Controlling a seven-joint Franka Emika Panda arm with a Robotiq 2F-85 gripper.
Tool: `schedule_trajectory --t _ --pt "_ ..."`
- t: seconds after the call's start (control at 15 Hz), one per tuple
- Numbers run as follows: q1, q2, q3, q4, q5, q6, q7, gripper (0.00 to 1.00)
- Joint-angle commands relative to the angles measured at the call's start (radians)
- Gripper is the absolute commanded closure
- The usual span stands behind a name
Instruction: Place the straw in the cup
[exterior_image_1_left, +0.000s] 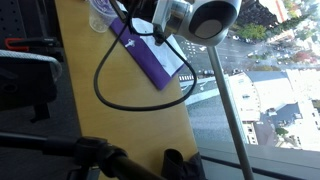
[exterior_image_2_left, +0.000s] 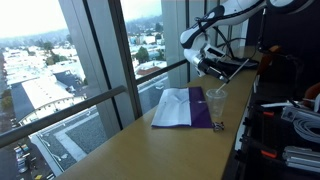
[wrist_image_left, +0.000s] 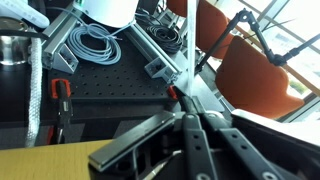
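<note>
My arm (exterior_image_2_left: 246, 9) comes in from the upper right in an exterior view, curving down at the wrist (exterior_image_2_left: 194, 40). My gripper (exterior_image_2_left: 208, 68) hangs in the air at the far end, pointing nearly level with a slight downward tilt. In the wrist view my fingers (wrist_image_left: 150, 140) are drawn together at the centre, tips nearly meeting, pinching the straw (wrist_image_left: 186, 60), which stands straight up from them. In an exterior view, a bulky silver-and-black joint (exterior_image_1_left: 200, 18) of my arm sits near the camera at the top.

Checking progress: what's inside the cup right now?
The clear cup looks empty but for the straw, though too small to be sure. The straw is clamped in the gripper, with its lower end in the cup.
</note>
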Motion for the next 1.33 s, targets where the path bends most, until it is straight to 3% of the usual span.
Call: schedule_trajectory --t 0.0,1.27 --pt "-0.004 -0.019 -0.001 -0.017 0.0 -0.02 -0.006 1.0" --pt "-0.014 0.023 -0.009 0.006 0.005 -0.017 0.002 1.0"
